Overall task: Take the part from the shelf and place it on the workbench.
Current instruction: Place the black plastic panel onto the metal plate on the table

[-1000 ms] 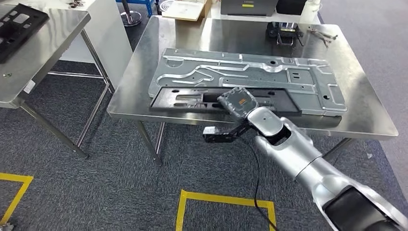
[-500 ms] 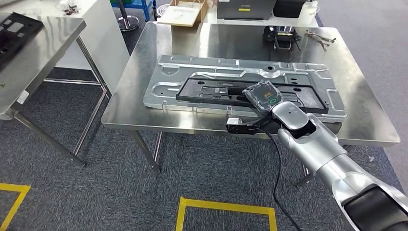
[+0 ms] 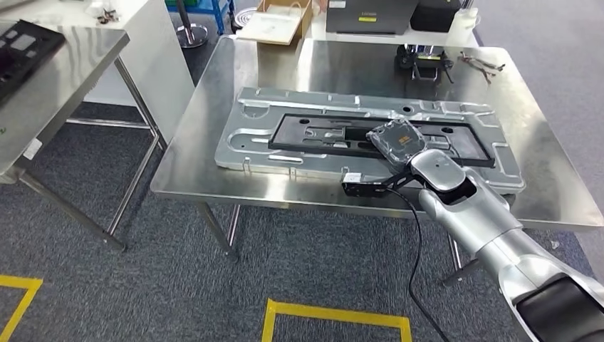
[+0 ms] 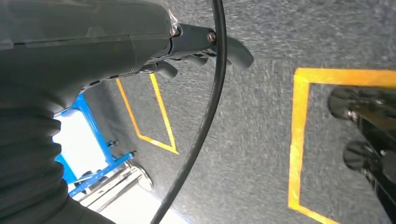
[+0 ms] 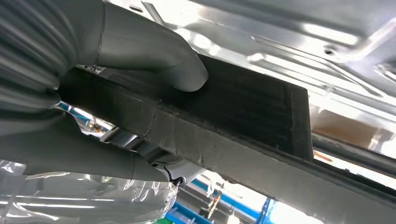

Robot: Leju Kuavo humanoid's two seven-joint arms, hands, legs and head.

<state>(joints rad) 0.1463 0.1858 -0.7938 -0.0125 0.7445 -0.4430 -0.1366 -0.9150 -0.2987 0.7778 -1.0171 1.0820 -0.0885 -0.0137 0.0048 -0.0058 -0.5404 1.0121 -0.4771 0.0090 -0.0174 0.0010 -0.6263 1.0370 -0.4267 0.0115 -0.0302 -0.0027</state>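
Head view: the right robot hand [image 3: 396, 140] grips the black plastic frame [image 3: 335, 135] at its near long edge. The frame lies lengthwise over the large stamped metal panel [image 3: 249, 146] on the steel desk [image 3: 214, 164]. One second ago the frame overlapped the panel's near edge; half a second ago it was already farther over the panel.

Left wrist view: the left robot hand [image 4: 205, 46] hangs over grey carpet with yellow floor tape [image 4: 299, 135], fingers curled in and holding nothing.

Right wrist view: the thick grey thumb [image 5: 154, 51] presses on the frame's dark face [image 5: 243, 112], fingers beneath clamping the bar, the metal panel's bright surface [image 5: 327, 42] close behind.
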